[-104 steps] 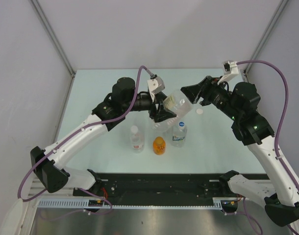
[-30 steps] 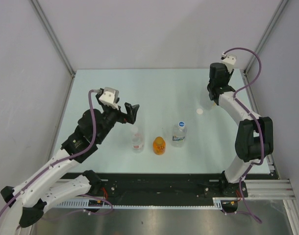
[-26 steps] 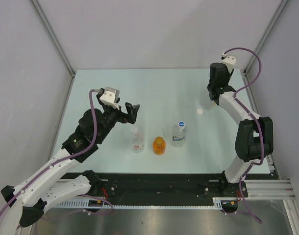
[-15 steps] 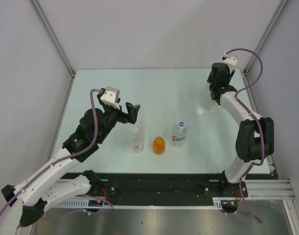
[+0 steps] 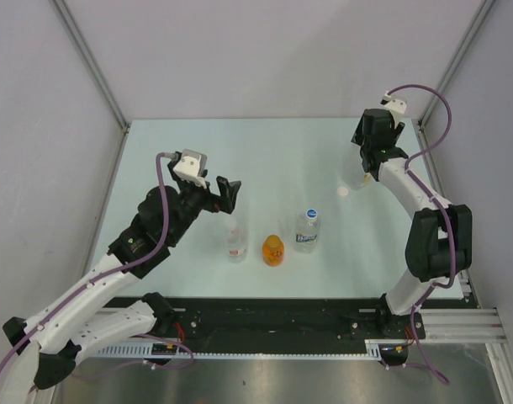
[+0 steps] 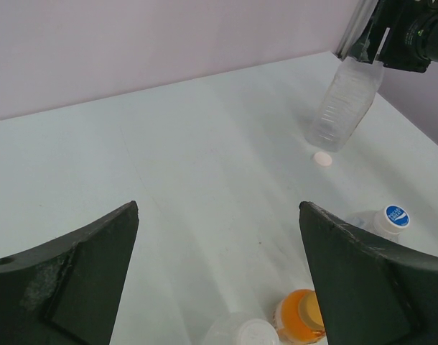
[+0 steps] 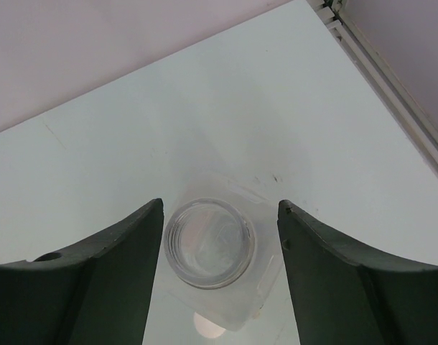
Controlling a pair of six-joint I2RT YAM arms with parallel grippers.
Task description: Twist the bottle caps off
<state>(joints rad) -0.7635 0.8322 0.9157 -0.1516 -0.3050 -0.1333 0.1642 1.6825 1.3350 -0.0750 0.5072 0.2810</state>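
Orange bottle [image 5: 273, 251] is your landmark: it stands upright on the table [image 5: 198, 143], nearest the arm bases, with its cap on. Just to its left and a touch farther back stands the red-label bottle [image 5: 234, 241], upright, with its white cap [image 5: 232, 222] on. Just to the landmark's right, slightly farther back again, stands the blue-label bottle [image 5: 307, 231], upright, with its blue cap [image 6: 396, 215] on. The three make a short row, near one another but apart.

Farther back and to the left of the orange bottle you have the left gripper [image 6: 217, 212], raised above the table and empty, its fingers spread wide. It hangs behind the red-label bottle without touching it. In its wrist view the tops of the three bottles show along the lower edge.

Farther back and to the right of the orange bottle, beyond the blue-label bottle, a loose cap [image 5: 343, 192], white, lies flat on the table. Just behind it is the jug [image 6: 345, 100], clear and uncapped, its mouth open. In the left wrist view it leans, its base just beside the loose cap.

Farthest from the orange bottle, your right gripper [image 7: 220, 205] sits at the jug's top. Its fingers stand on either side of the neck, set fairly wide. You cannot tell from these views whether they press on the jug or only straddle it.
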